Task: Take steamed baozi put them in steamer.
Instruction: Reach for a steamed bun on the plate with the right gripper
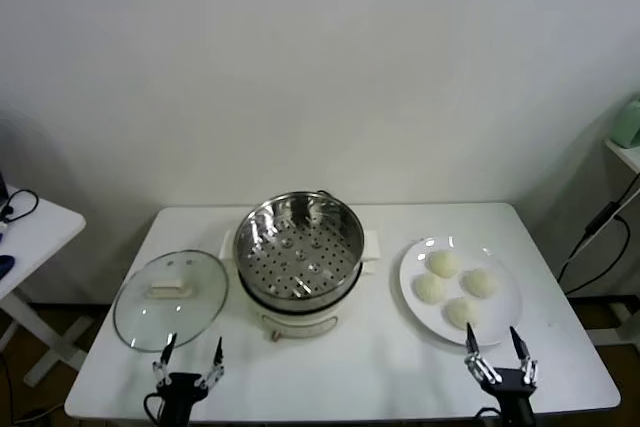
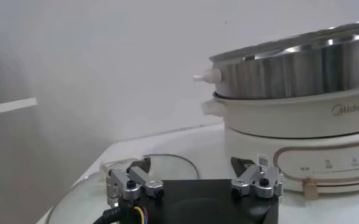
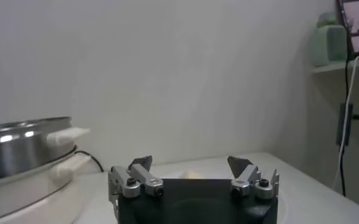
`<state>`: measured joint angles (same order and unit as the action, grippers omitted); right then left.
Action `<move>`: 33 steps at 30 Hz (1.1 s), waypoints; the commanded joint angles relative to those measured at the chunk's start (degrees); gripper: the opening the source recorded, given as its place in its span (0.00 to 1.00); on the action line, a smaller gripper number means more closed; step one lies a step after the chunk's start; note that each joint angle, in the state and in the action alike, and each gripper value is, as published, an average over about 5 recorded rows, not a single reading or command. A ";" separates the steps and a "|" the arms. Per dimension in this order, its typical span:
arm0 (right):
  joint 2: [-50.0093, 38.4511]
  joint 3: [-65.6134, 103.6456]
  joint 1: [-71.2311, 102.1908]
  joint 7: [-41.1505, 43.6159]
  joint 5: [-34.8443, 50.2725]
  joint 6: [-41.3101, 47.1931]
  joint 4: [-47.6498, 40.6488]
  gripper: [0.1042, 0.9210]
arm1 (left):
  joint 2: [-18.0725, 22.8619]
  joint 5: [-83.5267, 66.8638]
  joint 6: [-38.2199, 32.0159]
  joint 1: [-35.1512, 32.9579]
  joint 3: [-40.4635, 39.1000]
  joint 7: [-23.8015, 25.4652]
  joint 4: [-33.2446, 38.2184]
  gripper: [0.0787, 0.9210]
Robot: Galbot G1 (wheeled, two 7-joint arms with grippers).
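Observation:
Several steamed baozi (image 1: 456,288), small creamy-white buns, lie on a white plate (image 1: 503,315) at the table's right. The steamer (image 1: 299,250), a shiny steel pot with a perforated tray and cream base, stands at the table's middle; its side shows close in the left wrist view (image 2: 301,103) and at the edge of the right wrist view (image 3: 27,158). My left gripper (image 1: 188,353) hovers open at the front edge, before the glass lid. My right gripper (image 1: 496,343) stands open at the front right, just in front of the plate. One baozi (image 3: 190,175) peeks between its open jaws, farther off.
A round glass lid (image 1: 170,298) with a white handle lies left of the steamer; its rim shows in the left wrist view (image 2: 167,164). A small white side table (image 1: 30,237) stands at the far left. Cables (image 1: 600,237) hang by a shelf at the right.

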<state>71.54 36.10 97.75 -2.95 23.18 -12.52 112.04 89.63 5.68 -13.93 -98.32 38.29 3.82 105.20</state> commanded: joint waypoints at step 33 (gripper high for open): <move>-48.28 -20.52 -49.06 51.51 -27.82 27.16 -14.93 0.88 | -1.06 -0.01 -0.65 0.07 -0.90 -0.04 0.20 0.88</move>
<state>31.48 20.60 56.43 34.53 2.42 15.20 101.01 88.61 5.65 -14.55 -98.21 37.38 3.77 105.39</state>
